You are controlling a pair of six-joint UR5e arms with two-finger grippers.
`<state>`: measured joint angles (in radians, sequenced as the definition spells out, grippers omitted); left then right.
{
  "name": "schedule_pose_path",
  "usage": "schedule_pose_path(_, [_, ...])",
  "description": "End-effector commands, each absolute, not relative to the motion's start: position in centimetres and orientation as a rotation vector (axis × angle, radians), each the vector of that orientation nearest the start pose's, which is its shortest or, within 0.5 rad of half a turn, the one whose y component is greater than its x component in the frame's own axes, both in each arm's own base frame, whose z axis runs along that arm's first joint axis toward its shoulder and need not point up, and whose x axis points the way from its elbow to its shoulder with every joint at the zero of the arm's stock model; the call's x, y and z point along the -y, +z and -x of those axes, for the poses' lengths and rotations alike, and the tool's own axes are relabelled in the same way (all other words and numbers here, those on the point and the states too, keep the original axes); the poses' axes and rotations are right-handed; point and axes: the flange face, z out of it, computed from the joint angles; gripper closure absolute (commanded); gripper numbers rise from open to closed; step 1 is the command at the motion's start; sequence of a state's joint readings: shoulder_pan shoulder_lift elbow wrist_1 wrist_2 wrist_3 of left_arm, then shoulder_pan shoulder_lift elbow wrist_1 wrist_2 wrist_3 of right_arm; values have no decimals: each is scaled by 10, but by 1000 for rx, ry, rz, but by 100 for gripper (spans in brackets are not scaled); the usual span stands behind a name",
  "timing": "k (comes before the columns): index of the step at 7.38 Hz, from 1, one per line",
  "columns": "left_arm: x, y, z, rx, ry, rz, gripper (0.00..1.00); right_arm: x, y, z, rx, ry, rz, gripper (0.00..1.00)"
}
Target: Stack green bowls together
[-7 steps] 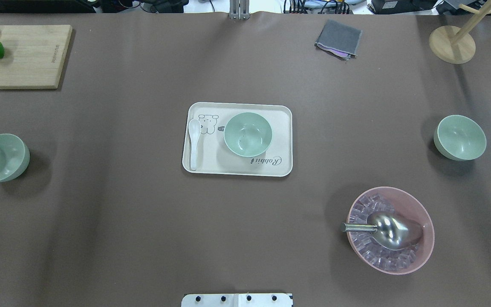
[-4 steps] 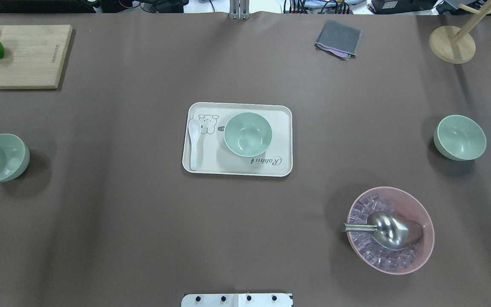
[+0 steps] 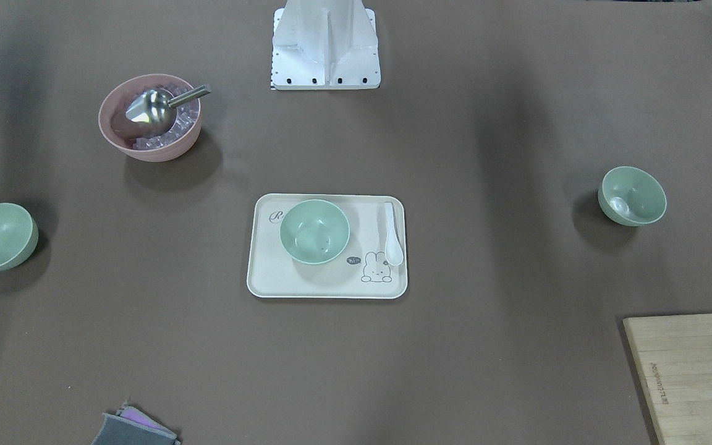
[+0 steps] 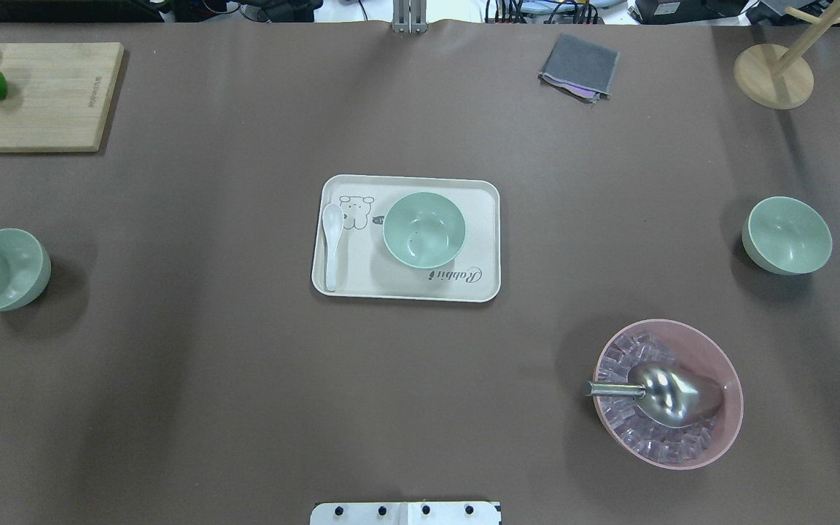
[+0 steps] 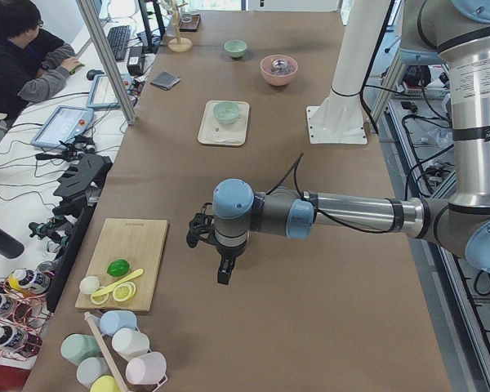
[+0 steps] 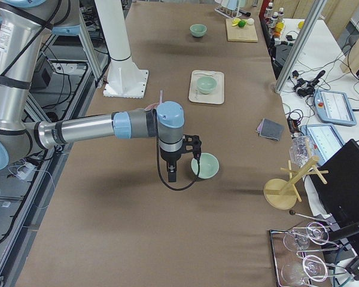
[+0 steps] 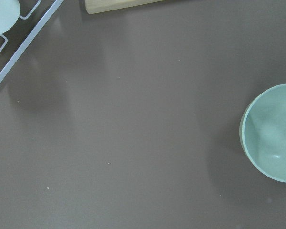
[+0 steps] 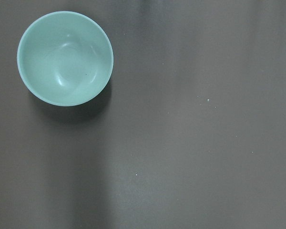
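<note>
Nothing is stacked yet on the brown table (image 4: 172, 401): the middle green bowl (image 4: 424, 230) sits on the tray (image 4: 405, 292), with the left green bowl (image 4: 1, 269) and the right green bowl (image 4: 787, 235) well apart at either end. The right gripper (image 6: 172, 175) hangs just beside the right green bowl, the left gripper (image 5: 222, 274) near the left green bowl; whether either is spread or pressed together cannot be told

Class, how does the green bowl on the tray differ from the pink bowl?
The green bowl is smaller than the pink bowl. The green is empty; the pink holds clear cubes and a metal scoop. Green sits on the tray, pink on the table. Both are round.
</note>
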<state>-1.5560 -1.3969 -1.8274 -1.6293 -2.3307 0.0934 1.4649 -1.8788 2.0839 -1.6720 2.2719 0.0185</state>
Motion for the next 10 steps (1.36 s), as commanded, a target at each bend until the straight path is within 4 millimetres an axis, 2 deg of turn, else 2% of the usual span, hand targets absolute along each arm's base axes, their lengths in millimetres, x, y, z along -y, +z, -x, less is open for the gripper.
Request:
schedule_pose_path(1, [445,582,58,-753,178,-222,2,375,544,-30,701,-129,-82,0])
schedule_pose_path(4, [457,566,58,-743,223,-350,2,395,524,-28,702,-145,-134,0])
schedule_pose_path(5, [462,560,57,-741,239,-388,2,415,506,-29,698,-153,-181,0])
schedule_pose_path(6, [480,540,58,-737,256,-442,2,418,503,-34,697,-144,-193,0])
schedule_pose_path(7, [484,542,57,-739,256,-438,2,421,500,-35,696,-144,-200,0])
schedule_pose_path(8, [501,534,58,-730,271,-480,2,423,497,-39,698,-135,-208,0])
schedule_pose_path(9, [514,538,57,-733,274,-485,2,422,500,-40,695,-139,-207,0])
schedule_pose_path(10, [525,531,56,-731,281,-498,2,420,506,-40,688,-136,-195,0])
